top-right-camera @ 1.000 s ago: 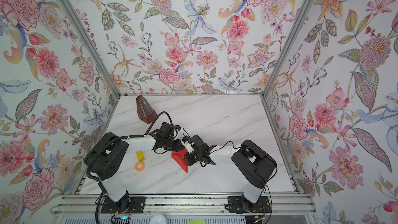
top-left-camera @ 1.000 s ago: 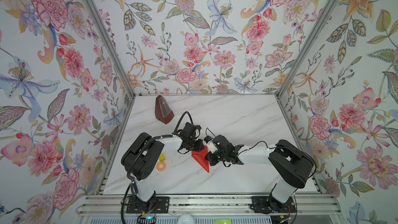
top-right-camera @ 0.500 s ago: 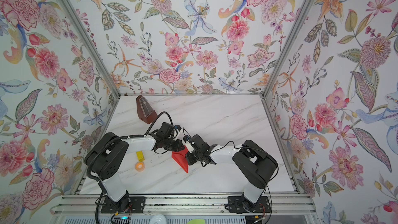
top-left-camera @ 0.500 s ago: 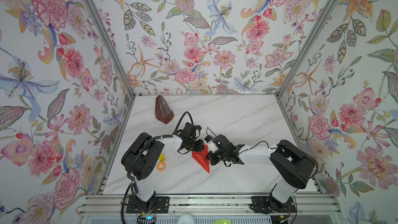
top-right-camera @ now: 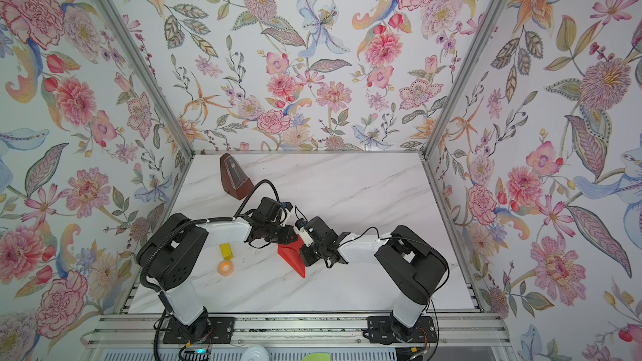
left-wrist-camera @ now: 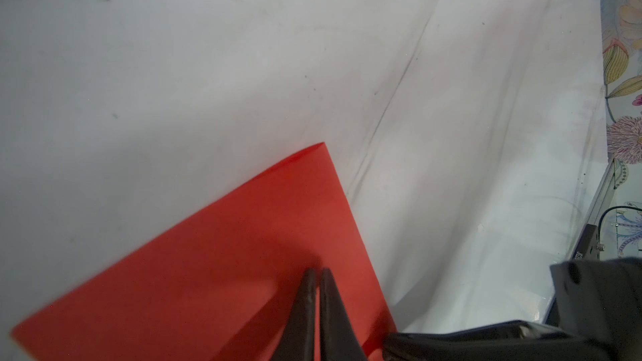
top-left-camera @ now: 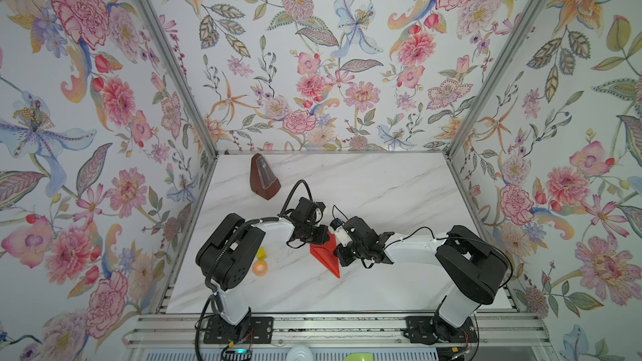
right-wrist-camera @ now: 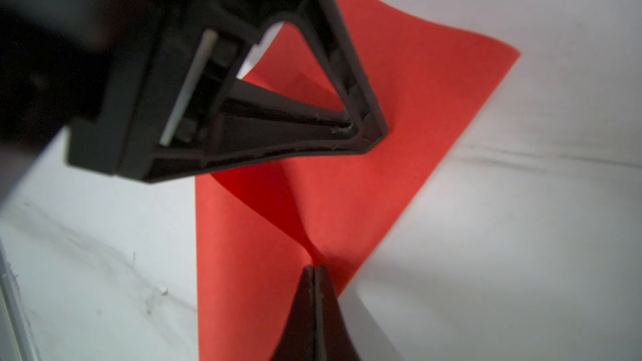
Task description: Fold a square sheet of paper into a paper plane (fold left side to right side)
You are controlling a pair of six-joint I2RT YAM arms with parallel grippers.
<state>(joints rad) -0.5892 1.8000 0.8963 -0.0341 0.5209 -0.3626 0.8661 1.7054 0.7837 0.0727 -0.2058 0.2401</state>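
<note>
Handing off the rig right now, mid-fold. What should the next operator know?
Left gripper: shut, tips on the red paper.
Right gripper: shut, tips at a raised crease of the same paper; whether it pinches or presses is unclear.
Paper: lying on the table between both grippers, creased to a pointed shape.
Done: early folds.
Left, probably: flatten the raised flap and finish the plane.

Tall walls [top-left-camera: 312, 46] with pink, orange and blue flower wallpaper, grey metal posts [top-left-camera: 166, 53] in the corners, white marble table top [top-left-camera: 382, 185] with thin grey lines, metal rail [top-left-camera: 330, 328] along the front
</note>
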